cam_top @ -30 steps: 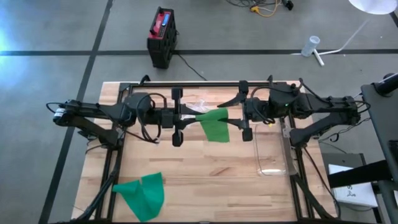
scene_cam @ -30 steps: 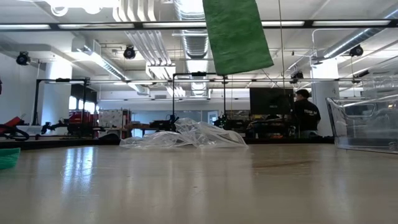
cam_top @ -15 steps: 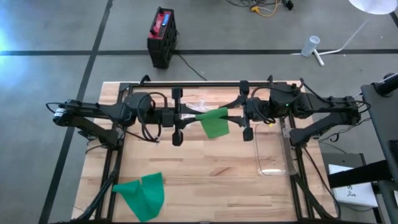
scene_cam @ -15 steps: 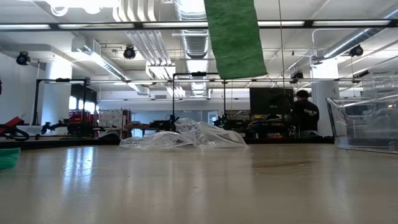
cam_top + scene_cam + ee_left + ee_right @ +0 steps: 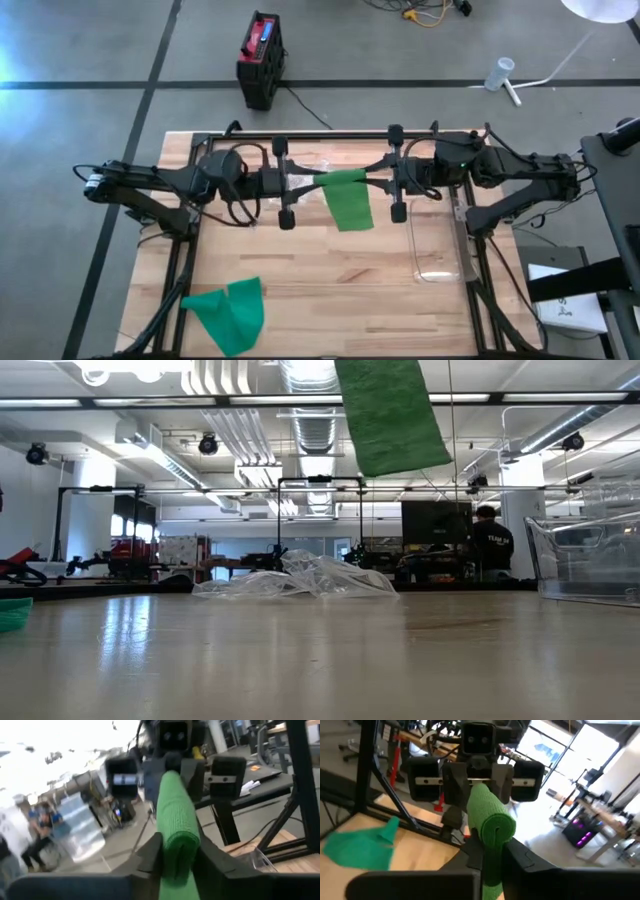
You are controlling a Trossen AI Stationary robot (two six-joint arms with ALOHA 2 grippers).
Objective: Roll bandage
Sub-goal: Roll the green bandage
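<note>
A green bandage (image 5: 345, 195) is held high over the table's far middle between my two grippers. Its rolled part (image 5: 176, 815) runs level from my left gripper (image 5: 305, 182) to my right gripper (image 5: 376, 180). Its loose tail (image 5: 390, 415) hangs down from the roll, well clear of the table. Both grippers point level at each other and are shut on the roll. A second green bandage (image 5: 228, 312) lies crumpled on the table near the front left. My left gripper pinches the roll's left end (image 5: 175, 851) between its two fingers, coming level from the table's left, fingers along the roll. The roll is lifted clear and level. My right gripper pinches the roll's right end (image 5: 492, 832), where the spiral shows, between its two fingers. It comes level from the table's right, along the roll, and the tail hangs below.
A crumpled clear plastic bag (image 5: 300, 575) lies at the far middle of the table under the arms. A clear container (image 5: 437, 245) stands at the right. A person (image 5: 490, 540) sits in the room beyond. Bare wood lies at the near middle.
My right gripper has shut on the roll's right end; its fingers stood wide apart around it a second ago. Both wrists have rolled a little in place, and the hanging tail has swung slightly.
</note>
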